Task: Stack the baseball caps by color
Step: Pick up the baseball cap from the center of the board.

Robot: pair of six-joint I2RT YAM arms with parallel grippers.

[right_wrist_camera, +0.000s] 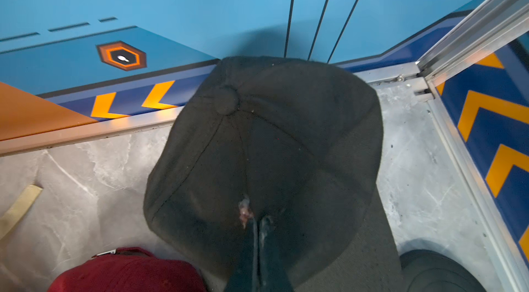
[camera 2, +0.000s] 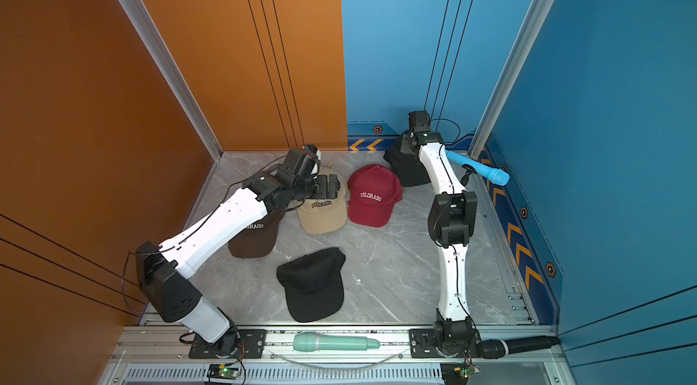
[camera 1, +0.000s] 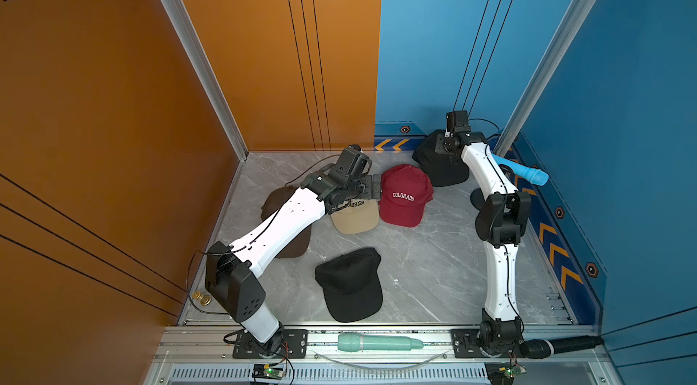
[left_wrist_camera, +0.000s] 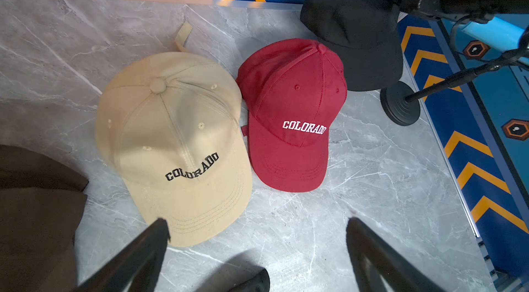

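Black fabric of the far black cap (right_wrist_camera: 286,133), in the far right corner, is pinched in the closed right gripper (right_wrist_camera: 259,220). Left of it lie the red cap (left_wrist_camera: 289,116), beige cap (left_wrist_camera: 171,133) and brown cap (camera 2: 252,239), with the near black cap (camera 1: 350,285) in front. The left gripper (left_wrist_camera: 257,224) hangs spread wide and empty above the beige and red caps.

A grey marble counter (camera 1: 433,251) is the floor of the cell. A teal microphone (camera 1: 379,342) lies along the counter's front rail, with a black microphone (camera 1: 562,346) at its front right corner. At the counter's right edge a blue microphone (camera 1: 526,172) sits on a black stand (left_wrist_camera: 399,104). Small gold pieces (camera 1: 201,298) stand at its left edge.
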